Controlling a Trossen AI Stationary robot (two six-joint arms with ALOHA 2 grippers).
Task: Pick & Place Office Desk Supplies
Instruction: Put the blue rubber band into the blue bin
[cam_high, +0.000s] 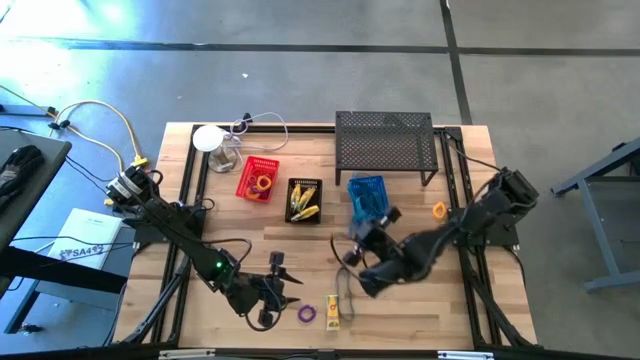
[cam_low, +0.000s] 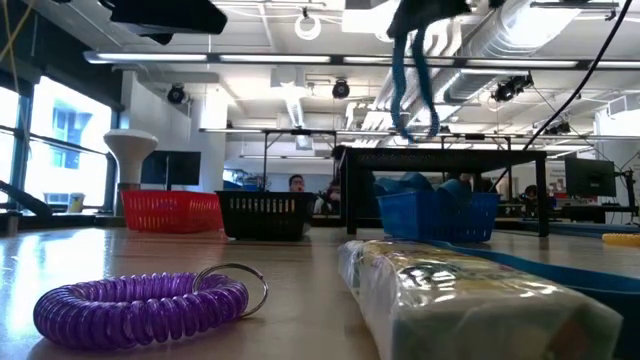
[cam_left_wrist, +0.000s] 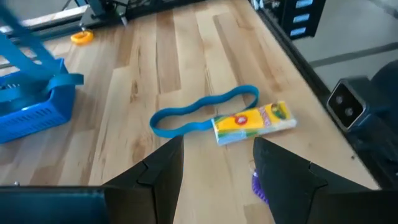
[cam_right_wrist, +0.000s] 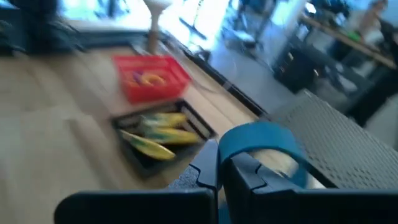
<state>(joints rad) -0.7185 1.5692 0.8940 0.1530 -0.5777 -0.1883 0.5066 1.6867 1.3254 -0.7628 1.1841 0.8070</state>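
My right gripper (cam_high: 362, 232) is shut on a blue rubber band (cam_low: 412, 80), which it holds in the air just near of the blue basket (cam_high: 366, 197). My left gripper (cam_high: 283, 278) hovers open above the table's near middle with nothing between its fingers. Ahead of it a second blue band (cam_left_wrist: 204, 112) lies flat on the wood, touching a yellow crayon box (cam_left_wrist: 254, 122). A purple coil ring (cam_high: 307, 313) lies close to the box. The red basket (cam_high: 258, 180) and the black basket (cam_high: 303, 200), which has yellow items in it, stand at mid-table. My right gripper pinches the blue band between its two shut fingers. In the right wrist view a fold of the band (cam_right_wrist: 261, 140) arches over the fingertips. The rest hangs slack below the gripper as a loop (cam_low: 420, 125), lifted clear of table and basket.
A black wire-mesh shelf (cam_high: 385, 140) stands at the far right, behind the blue basket. A white round object with a cable (cam_high: 208, 138) is at the far left. A small orange item (cam_high: 439, 210) lies right of the blue basket. Bare wood lies left of my left gripper.
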